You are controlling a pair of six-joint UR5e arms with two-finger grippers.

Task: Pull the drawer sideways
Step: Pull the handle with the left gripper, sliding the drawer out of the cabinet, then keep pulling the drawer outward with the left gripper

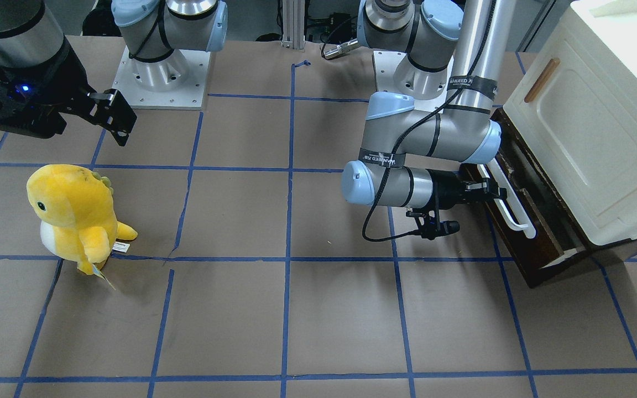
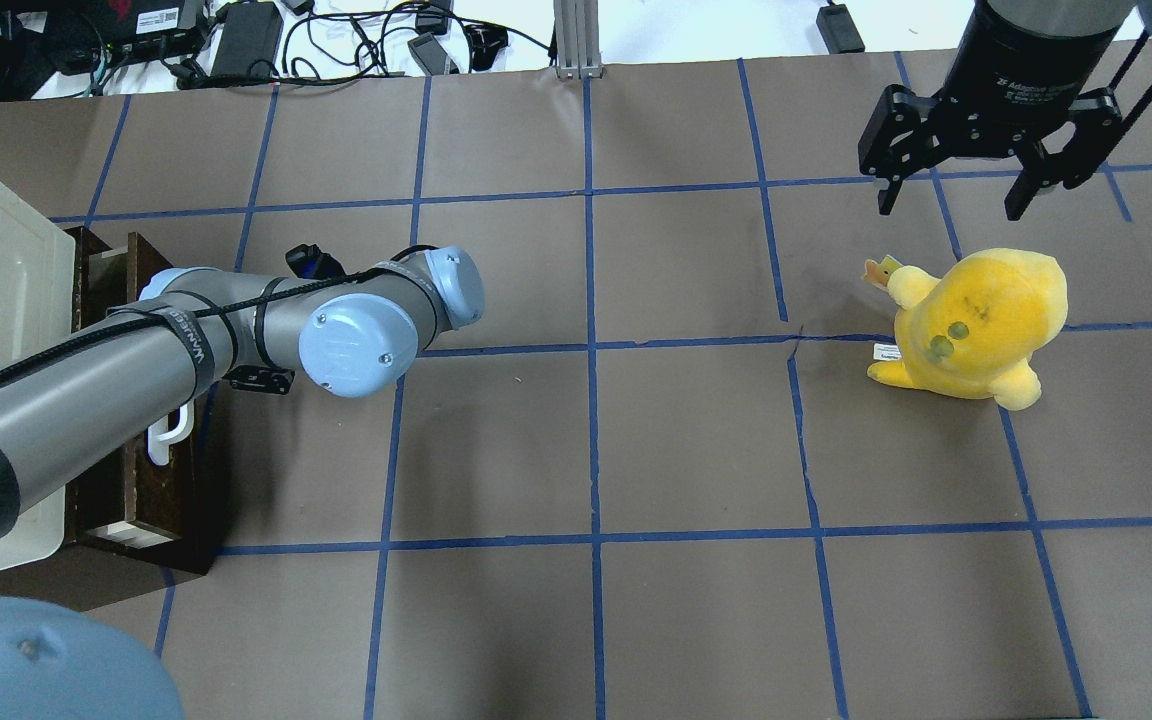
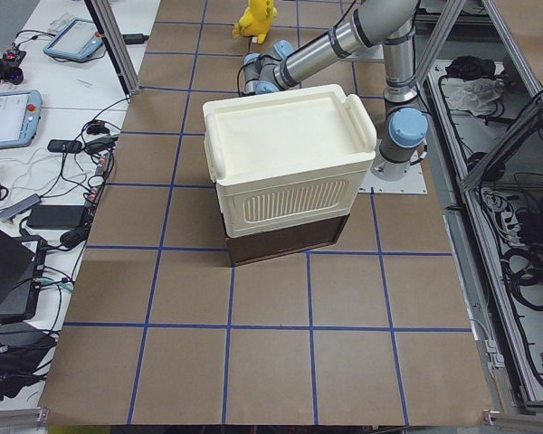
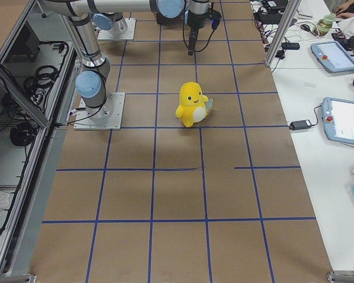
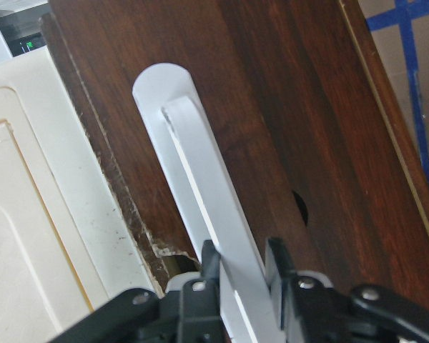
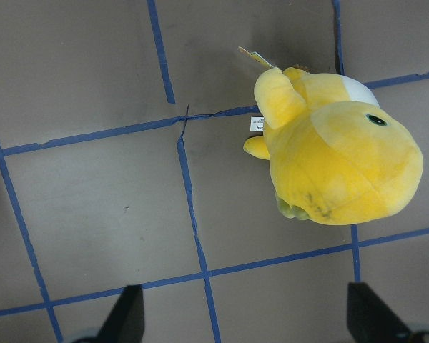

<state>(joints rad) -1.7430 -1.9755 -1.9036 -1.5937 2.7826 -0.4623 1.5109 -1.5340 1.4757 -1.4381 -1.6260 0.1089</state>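
The drawer (image 1: 517, 249) has a dark brown wooden front and a long white bar handle (image 1: 509, 200). It sits under a cream cabinet (image 1: 589, 127) and stands pulled out a little. My left gripper (image 1: 492, 190) is shut on the handle. In the left wrist view its fingers (image 5: 275, 257) clamp the white bar (image 5: 200, 171) against the wood front (image 5: 286, 107). In the overhead view my arm hides most of the handle (image 2: 164, 440). My right gripper (image 2: 951, 200) is open and empty, high above the table, far from the drawer.
A yellow plush toy (image 1: 75, 213) stands on the brown, blue-taped table, just below my right gripper, and also shows in the right wrist view (image 6: 336, 157). The cabinet door has a small wooden handle (image 1: 541, 80). Cables and devices lie beyond the table's far edge (image 2: 236, 40).
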